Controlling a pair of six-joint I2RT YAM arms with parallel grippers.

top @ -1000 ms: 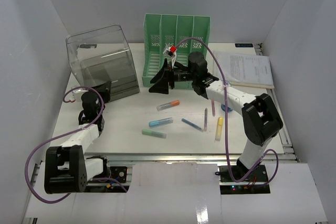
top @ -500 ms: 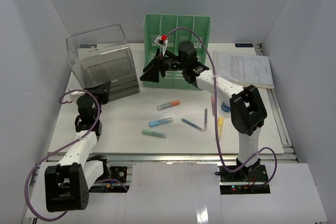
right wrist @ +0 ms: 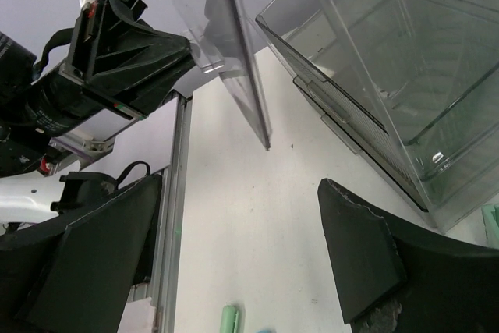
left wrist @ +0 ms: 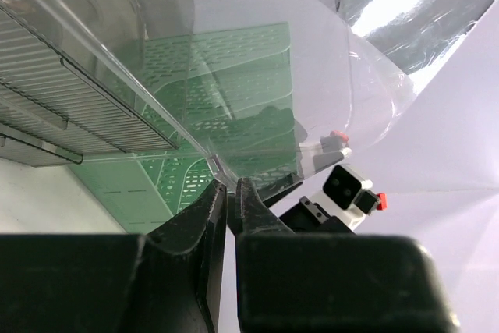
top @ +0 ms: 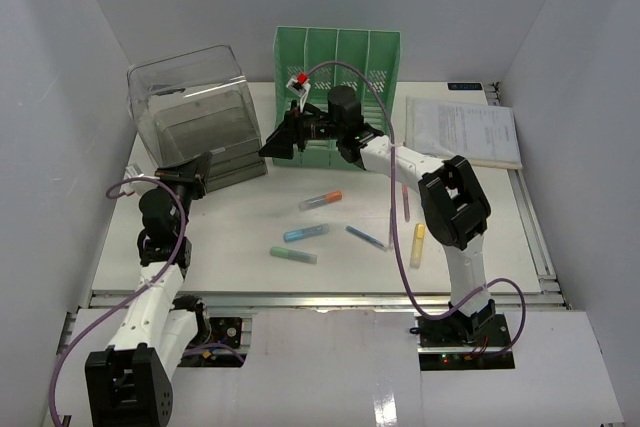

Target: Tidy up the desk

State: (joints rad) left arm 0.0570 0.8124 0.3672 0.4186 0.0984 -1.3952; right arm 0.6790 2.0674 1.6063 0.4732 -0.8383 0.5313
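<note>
The white desk carries a clear plastic drawer box at its back left. My left gripper sits at the box's lower front corner. In the left wrist view its jaws are pinched on a thin clear edge of the box. My right gripper hovers just right of the box, open. In the right wrist view its fingers frame mostly bare desk, with the box's drawers up to the right.
A green file rack stands behind the right gripper. Papers lie at the back right. Several pens and markers are scattered mid-desk, among them an orange-capped one, a blue one and a green one. A metal rail runs along the near edge.
The right arm has swung left from the file rack toward the clear box, and its jaws spread a little wider. The left arm has stretched out while its gripper stayed at the box corner.
</note>
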